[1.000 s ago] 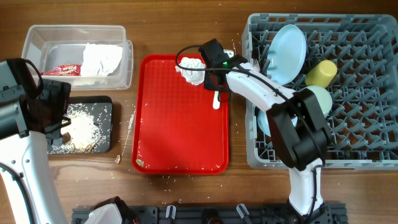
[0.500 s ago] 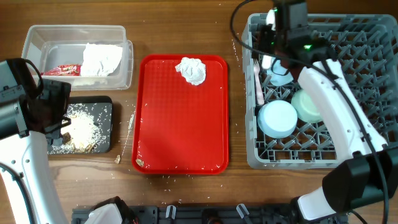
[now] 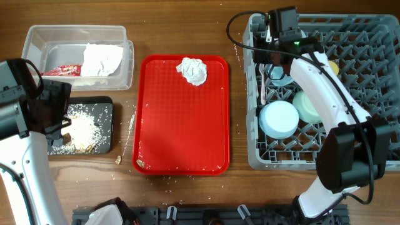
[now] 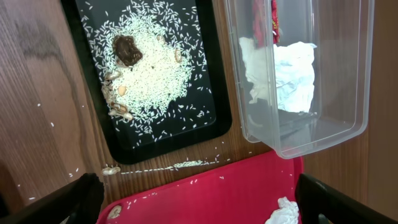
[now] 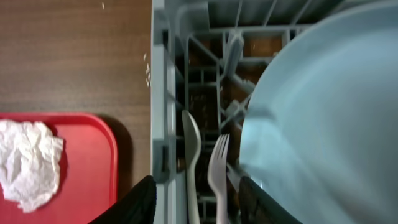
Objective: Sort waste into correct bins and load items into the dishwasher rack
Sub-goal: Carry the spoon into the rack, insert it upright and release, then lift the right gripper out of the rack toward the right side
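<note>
The grey dishwasher rack [image 3: 375, 156] holds the pale blue plate [image 5: 323, 124], an upturned saucer [image 3: 279, 119], the mint bowl [image 3: 310, 106] and the yellow cup [image 3: 334, 67]. The white fork [image 5: 219, 168] and spoon [image 5: 191, 146] lie in its left column [image 3: 260, 84]. My right gripper [image 5: 198, 202] hangs open over them, at the rack's far-left corner [image 3: 270, 53]. My left gripper [image 4: 199, 208] is open and empty above the black tray. A crumpled napkin [image 3: 192, 70] lies on the red tray [image 3: 181, 125].
The clear tub [image 3: 37, 37] holds a napkin [image 3: 102, 59] and the red wrapper [image 3: 62, 70]. The black tray [image 3: 103, 103] holds rice [image 4: 149, 74] and brown scraps [image 4: 126, 50]. A scrap [image 3: 140, 164] sits on the red tray, another [image 3: 117, 160] on the table.
My right arm swung from the red tray's far-right corner to the rack. The spoon went from the tray's edge into the rack's left column. The left arm has not moved.
</note>
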### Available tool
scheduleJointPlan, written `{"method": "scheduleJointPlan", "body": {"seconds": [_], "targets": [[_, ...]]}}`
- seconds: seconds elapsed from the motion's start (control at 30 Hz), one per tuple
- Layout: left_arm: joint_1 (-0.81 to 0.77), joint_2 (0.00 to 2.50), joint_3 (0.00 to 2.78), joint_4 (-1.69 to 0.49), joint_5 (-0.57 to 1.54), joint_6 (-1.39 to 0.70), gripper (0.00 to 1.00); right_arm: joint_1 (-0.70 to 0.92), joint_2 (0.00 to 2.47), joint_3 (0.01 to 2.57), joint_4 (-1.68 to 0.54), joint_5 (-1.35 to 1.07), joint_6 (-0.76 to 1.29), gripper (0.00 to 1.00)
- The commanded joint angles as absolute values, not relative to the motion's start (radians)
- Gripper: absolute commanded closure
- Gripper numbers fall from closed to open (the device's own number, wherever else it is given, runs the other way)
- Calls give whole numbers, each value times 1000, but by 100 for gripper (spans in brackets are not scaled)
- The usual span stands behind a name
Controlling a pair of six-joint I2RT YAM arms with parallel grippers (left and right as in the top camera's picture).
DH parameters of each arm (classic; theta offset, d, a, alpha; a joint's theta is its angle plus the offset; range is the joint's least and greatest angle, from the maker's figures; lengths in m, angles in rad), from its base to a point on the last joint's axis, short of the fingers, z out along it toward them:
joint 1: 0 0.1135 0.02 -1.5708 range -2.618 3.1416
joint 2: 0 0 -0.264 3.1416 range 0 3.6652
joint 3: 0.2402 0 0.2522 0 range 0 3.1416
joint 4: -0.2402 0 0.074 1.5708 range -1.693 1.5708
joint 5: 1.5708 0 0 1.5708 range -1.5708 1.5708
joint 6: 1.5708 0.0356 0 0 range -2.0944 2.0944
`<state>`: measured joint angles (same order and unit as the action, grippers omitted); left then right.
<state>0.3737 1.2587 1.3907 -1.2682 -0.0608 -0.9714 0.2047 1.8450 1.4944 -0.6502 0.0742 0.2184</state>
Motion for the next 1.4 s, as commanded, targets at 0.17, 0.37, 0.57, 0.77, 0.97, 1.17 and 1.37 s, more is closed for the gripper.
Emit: {"method": "scheduleJointPlan", "body": {"seconds": [0.17,0.37,0.57,0.77,0.97,1.17,1.37], "targets": [[378,1257,1403,-1269,-60,-977,0,208,1616,1511,-712,-2,302,7],[378,1257,1403,-1268,-60,-977,0,208,1312,1511,-725,26,357,1],[378,1257,1403,-1268,-60,-977,0,197,1188,1511,-867,268,495,0],[378,1257,1403,-1268,-60,-977,0,81,1189,1511,-1008,411,752,0],[378,1257,1403,-1268,-60,-977,0,-34,1205,1510,-1047,415,759,0],[378,1257,1403,-1268,-60,-977,0,-57,1275,1510,-1108,388,762,0],[378,1257,1403,-1268,-60,-977,0,-57,1358,1510,-1108,388,762,0]]}}
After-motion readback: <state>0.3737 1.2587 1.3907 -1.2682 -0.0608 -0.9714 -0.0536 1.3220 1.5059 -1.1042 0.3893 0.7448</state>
